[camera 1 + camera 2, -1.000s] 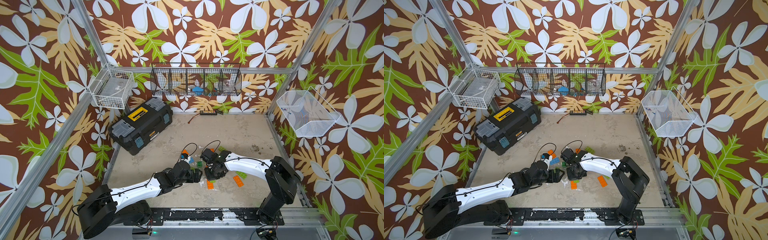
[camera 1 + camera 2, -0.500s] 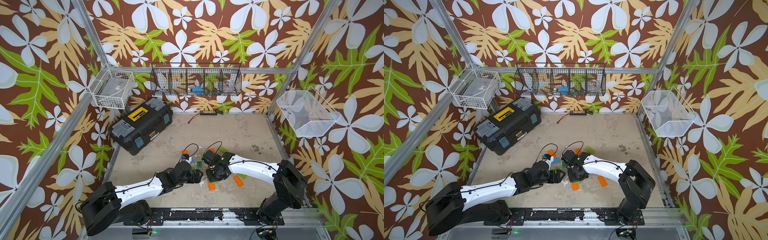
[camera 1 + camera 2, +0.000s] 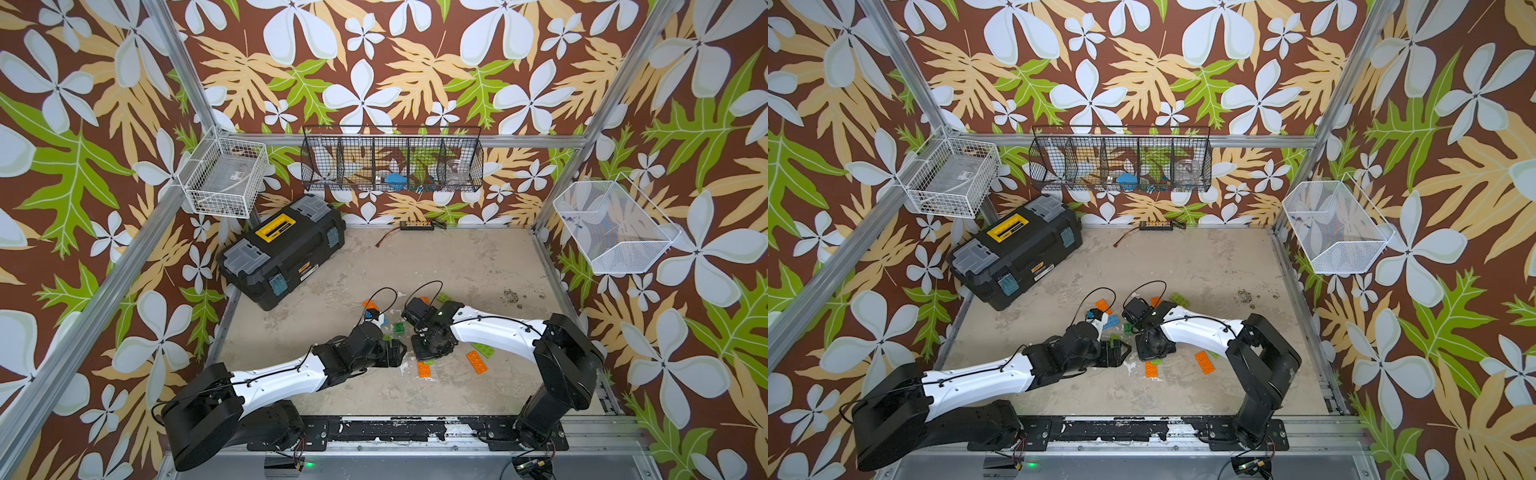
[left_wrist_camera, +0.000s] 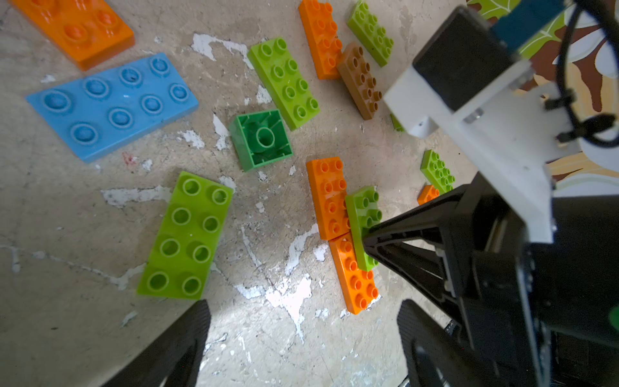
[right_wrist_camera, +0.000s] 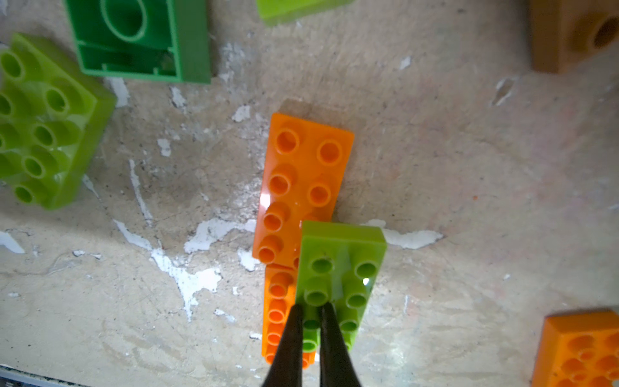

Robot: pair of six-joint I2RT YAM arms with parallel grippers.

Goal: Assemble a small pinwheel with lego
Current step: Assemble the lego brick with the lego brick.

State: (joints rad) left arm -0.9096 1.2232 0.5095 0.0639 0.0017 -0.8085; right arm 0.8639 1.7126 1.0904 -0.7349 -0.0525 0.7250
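1. we read this as a robotics lab cell: an aluminium frame point(image 3: 183, 66) boxes in the space, with floral printed panels point(image 3: 374, 62) as walls.
2. the left arm point(image 3: 274, 382) and right arm point(image 3: 494, 332) stand on a metal rail point(image 3: 415, 432) at the near edge.
3. the tabletop point(image 3: 457, 266) is scuffed and paint-chipped.
4. a black wire rack point(image 3: 392, 160) hangs on the far wall, a white wire basket point(image 3: 224, 183) on the left and a white mesh basket point(image 3: 611, 228) on the right. a black toolbox point(image 3: 286, 249) sits far left.

Toolbox point(image 3: 282, 253) behind-left of the lego point(image 3: 477, 362)
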